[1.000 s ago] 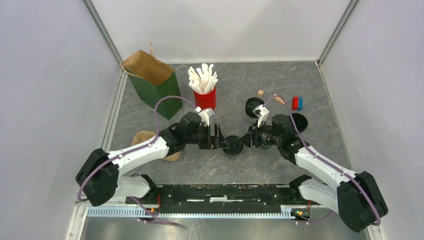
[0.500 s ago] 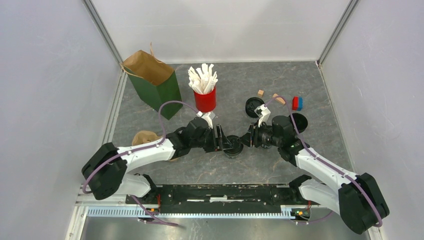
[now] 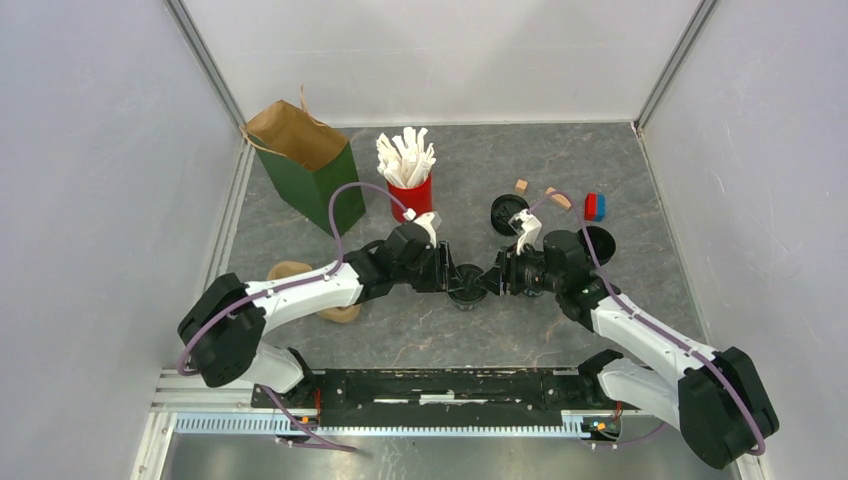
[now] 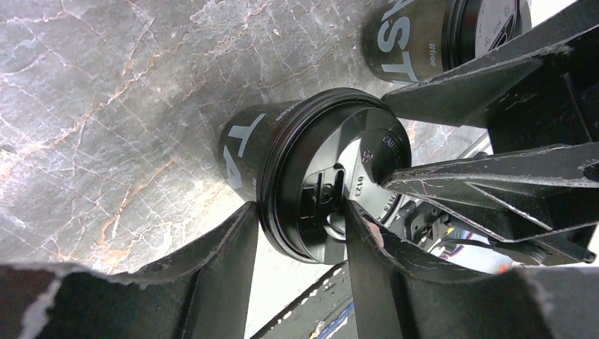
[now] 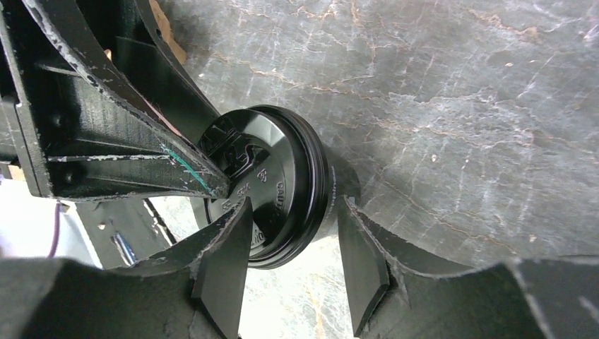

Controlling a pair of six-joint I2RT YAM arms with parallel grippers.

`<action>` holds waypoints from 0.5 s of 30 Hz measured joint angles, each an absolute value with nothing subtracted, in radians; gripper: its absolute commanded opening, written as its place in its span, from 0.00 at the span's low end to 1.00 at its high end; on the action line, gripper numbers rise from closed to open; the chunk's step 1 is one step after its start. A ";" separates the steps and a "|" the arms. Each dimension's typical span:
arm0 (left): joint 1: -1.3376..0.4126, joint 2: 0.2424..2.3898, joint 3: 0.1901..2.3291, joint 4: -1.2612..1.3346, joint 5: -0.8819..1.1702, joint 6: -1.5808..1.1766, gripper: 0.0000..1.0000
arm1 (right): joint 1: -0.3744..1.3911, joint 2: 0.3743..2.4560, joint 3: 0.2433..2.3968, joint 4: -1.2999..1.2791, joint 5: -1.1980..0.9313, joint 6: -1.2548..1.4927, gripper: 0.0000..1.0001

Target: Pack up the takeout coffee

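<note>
Far left, against the wall: green paper bag, upright, mouth open. A tan object lies on the table, partly covered by the left arm. Red cup of white sticks stands just right of the bag.

Left arm reaches toward table centre. Left fingers meet the takeout coffee cup from its left side. Wrist view: left fingers are spread and straddle the rim of the lid, one outside the rim and the other over the lid face. Contact looks close, but firm pressure cannot be confirmed.

The cup stands upright on the table at mid-table, between the two arms. It is black with white lettering on its side, and the lid is seated on top.

Right fingers come in from the cup's right. Wrist view: right fingers are also spread, one across the lid face and the other just beside the cup wall. A tip of the opposite arm rests on the lid in each wrist view.

Behind the right arm stands a second black lettered cup. Farther right are two small wooden blocks, a red-and-blue block, and a black round item half hidden by the arm.
</note>
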State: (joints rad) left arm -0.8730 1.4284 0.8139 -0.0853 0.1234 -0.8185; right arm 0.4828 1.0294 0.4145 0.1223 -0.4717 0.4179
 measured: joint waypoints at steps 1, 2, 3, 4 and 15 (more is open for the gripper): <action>-0.873 1.433 0.821 -0.090 0.123 -0.807 0.54 | 0.483 1.029 0.424 0.105 -0.467 0.408 0.55; -0.873 1.438 0.830 -0.099 0.124 -0.790 0.54 | 0.483 1.029 0.439 0.082 -0.459 0.393 0.55; -0.873 1.441 0.839 -0.107 0.125 -0.776 0.54 | 0.483 1.029 0.456 0.059 -0.449 0.377 0.56; -0.873 1.446 0.849 -0.117 0.125 -0.759 0.54 | 0.483 1.029 0.474 0.034 -0.440 0.361 0.56; -0.831 1.473 0.886 -0.149 0.212 -0.633 0.54 | 0.476 1.044 0.594 -0.080 -0.421 0.244 0.42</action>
